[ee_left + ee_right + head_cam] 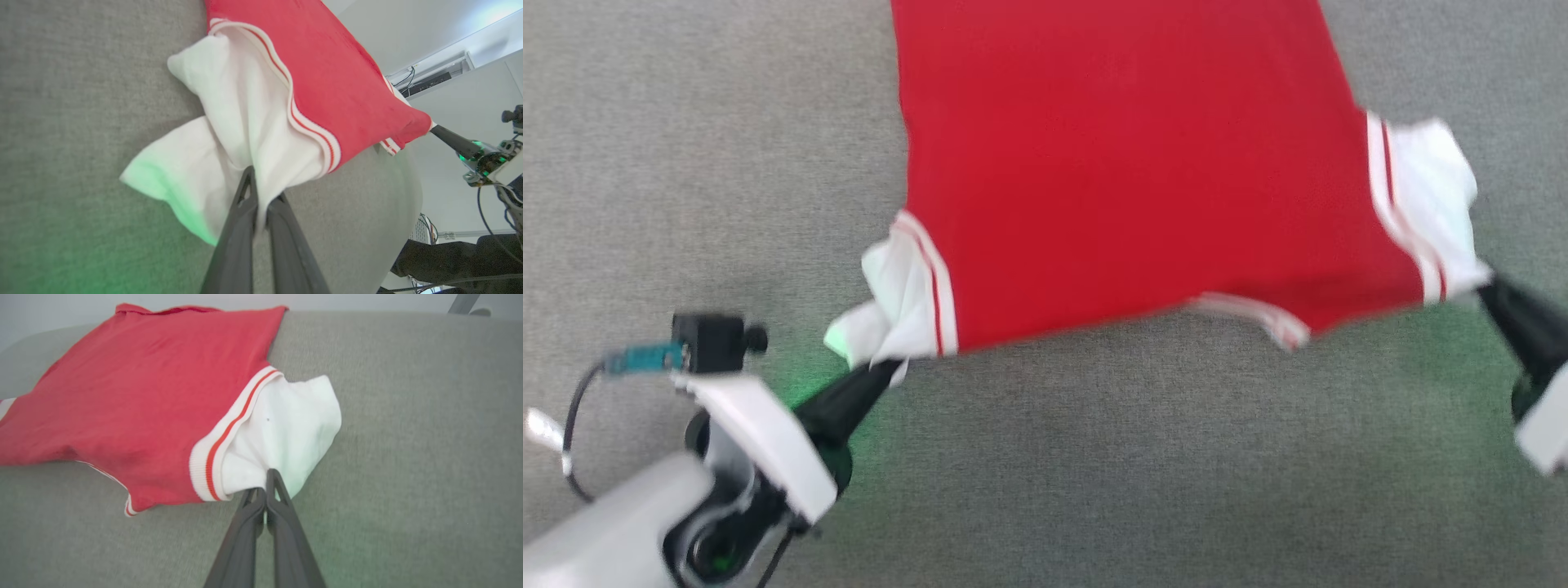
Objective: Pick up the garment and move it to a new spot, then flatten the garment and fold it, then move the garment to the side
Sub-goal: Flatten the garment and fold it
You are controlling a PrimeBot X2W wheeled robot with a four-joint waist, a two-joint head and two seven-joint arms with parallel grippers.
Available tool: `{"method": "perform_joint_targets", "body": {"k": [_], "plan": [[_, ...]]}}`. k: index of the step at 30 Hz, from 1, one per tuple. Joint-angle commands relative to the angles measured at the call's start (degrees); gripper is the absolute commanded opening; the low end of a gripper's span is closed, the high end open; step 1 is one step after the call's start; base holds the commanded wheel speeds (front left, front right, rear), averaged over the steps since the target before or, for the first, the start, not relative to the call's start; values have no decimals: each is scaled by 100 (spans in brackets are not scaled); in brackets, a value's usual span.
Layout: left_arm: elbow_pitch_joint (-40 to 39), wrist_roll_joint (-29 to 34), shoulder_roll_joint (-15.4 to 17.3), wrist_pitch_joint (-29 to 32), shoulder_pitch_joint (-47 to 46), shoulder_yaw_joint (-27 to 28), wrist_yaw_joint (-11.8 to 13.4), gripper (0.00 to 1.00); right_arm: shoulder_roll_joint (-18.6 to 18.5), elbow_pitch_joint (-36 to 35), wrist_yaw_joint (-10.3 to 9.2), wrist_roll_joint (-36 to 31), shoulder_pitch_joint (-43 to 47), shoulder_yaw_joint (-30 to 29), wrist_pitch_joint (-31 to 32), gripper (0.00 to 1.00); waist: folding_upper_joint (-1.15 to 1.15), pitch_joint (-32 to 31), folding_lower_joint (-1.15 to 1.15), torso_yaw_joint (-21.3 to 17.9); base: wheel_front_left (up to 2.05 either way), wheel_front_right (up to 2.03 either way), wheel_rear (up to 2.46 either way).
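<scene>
One garment (pixel 1135 163) between two end effectors (pixel 892 367) (pixel 1488 282)

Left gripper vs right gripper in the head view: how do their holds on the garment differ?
The left gripper pinches the left sleeve, bunched and folded; the right gripper pinches the right sleeve, smoother and more spread. The left gripper shows with its wrist; the right gripper is cut by the frame edge. Shared: both are shut on white fabric, with the garment stretched between them.
</scene>
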Motion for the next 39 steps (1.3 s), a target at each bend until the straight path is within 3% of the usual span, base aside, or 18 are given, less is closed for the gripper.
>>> {"method": "perform_joint_targets", "body": {"k": [1,8,18,23,29,39], "plan": [[-85,97,110,-74,176,-56,7,0,41,-132,-2,-41,250,-95,124,0,0,-68,0,34,0,0,0],[-659,347,510,-478,878,-225,6,0,375,-1093,-2,-60,1696,-676,929,0,0,-138,0,166,0,0,0],[-1640,395,1055,-657,1700,-27,75,0,812,-2084,-2,-116,2653,-1500,1437,0,0,-125,0,220,0,0,0],[-1478,412,728,-636,1601,18,165,0,965,-1981,-2,-59,2493,-1331,1588,0,0,-150,0,243,0,0,0],[-866,268,219,-566,1427,5,76,0,857,-1198,-2,12,2106,-801,1718,0,0,-159,0,241,0,0,0],[-90,352,-163,-500,1356,-138,22,0,739,-118,-2,-251,1781,-18,1412,0,0,-108,0,287,0,0,0]]}}
